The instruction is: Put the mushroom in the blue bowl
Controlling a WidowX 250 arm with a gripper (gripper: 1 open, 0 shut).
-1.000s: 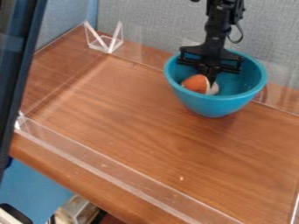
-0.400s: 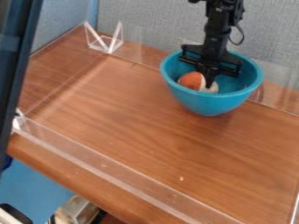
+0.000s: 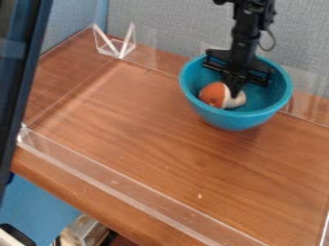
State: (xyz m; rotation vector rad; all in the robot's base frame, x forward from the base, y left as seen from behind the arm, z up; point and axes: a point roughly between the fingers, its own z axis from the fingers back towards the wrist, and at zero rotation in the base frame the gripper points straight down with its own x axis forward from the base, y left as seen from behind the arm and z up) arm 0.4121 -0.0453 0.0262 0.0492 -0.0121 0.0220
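In the camera view, the dark gripper reaches down into the blue bowl, its jaws drawn together narrowly, low at the mushroom; whether it grips the mushroom cannot be told. The mushroom lies inside the bowl, its reddish-brown cap toward the left and its pale stem toward the right. Compared with the earlier frame, the arm above the bowl sits slightly farther right, and the mushroom shows a little lower, while the bowl stays in place on the wooden table

Likely a lab, robot arm over wooden tabletop, grey partitions
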